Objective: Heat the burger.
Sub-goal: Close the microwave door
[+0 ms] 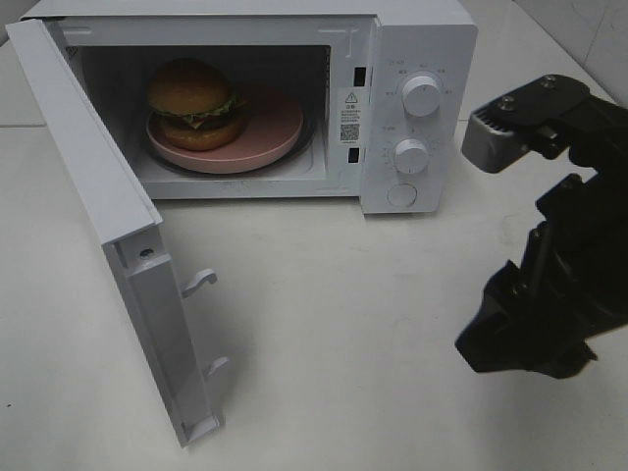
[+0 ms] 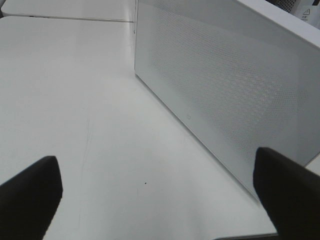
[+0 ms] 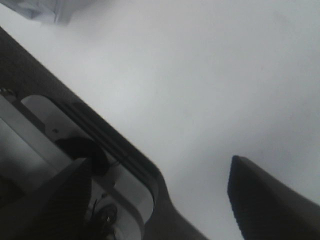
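The burger (image 1: pixel 194 103), with its glossy brown bun, lettuce and cheese, rests on a pink plate (image 1: pixel 270 132) inside the white microwave (image 1: pixel 412 39). The microwave door (image 1: pixel 93 186) hangs wide open toward the front left. My right gripper (image 1: pixel 515 329) hovers over the table to the right of the microwave, well away from it; in the right wrist view the right gripper (image 3: pixel 160 200) has its fingers spread over bare tabletop. The left gripper (image 2: pixel 157 200) is open too, low over the table, facing the door's white dotted outer face (image 2: pixel 225 90). It is outside the exterior high view.
Two round dials (image 1: pixel 422 95) and a button (image 1: pixel 402 194) sit on the microwave's right panel. Two latch hooks (image 1: pixel 199 283) stick out of the door's free edge. White tabletop (image 1: pixel 334 324) stretches in front of the microwave.
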`<state>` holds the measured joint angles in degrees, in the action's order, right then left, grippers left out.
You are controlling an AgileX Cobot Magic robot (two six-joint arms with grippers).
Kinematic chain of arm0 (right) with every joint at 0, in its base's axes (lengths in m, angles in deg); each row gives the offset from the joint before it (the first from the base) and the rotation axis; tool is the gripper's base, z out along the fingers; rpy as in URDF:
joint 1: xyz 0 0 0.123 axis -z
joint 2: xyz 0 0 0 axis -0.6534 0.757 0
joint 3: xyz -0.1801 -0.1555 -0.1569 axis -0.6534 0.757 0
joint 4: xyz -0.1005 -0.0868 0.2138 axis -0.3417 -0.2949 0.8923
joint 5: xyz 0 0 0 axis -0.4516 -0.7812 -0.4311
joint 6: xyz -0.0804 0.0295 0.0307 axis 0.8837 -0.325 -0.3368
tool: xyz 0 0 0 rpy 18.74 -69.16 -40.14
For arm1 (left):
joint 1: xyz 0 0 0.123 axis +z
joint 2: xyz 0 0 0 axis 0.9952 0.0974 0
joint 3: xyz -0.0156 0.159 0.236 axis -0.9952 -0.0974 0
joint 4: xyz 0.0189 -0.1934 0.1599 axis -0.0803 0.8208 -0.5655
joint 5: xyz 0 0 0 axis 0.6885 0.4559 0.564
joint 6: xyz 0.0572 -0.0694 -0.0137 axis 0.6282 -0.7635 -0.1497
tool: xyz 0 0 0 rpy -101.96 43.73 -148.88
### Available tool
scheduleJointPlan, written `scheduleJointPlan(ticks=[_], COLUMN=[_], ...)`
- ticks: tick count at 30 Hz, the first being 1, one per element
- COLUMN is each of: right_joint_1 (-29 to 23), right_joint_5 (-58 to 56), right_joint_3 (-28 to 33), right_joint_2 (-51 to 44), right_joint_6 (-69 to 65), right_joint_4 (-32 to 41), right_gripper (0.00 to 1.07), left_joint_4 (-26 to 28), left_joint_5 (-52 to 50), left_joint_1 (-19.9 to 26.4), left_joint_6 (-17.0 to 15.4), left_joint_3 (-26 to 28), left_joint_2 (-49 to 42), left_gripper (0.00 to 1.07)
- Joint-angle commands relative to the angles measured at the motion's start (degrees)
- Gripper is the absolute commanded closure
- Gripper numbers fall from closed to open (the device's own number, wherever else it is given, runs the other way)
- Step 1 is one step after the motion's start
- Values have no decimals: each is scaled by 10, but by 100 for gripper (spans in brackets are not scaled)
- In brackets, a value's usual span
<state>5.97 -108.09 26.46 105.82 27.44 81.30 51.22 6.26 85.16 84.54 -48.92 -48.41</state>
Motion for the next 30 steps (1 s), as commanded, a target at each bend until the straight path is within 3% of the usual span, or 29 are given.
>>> scheduleJointPlan(ticks=[1, 13, 24, 30], right_joint_1=[1, 1, 1, 8], right_joint_5=[-100, -188, -193, -192], right_joint_3=[-20, -22, -21, 46], right_joint_2=[-6, -26, -213, -336], right_joint_6=[-55, -78, -88, -154], right_joint_4=[-34, -56, -92, -144], right_gripper=[33, 33, 33, 33], left_joint_4=[1, 1, 1, 1], left_joint_5=[-6, -6, -6, -6], left_joint_1=[-2, -2, -2, -2], left_joint_6=[1, 1, 1, 1], left_joint_3=[-3, -3, -3, -3], left_joint_2=[-14, -14, -14, -14], left_gripper=[10, 10, 10, 10])
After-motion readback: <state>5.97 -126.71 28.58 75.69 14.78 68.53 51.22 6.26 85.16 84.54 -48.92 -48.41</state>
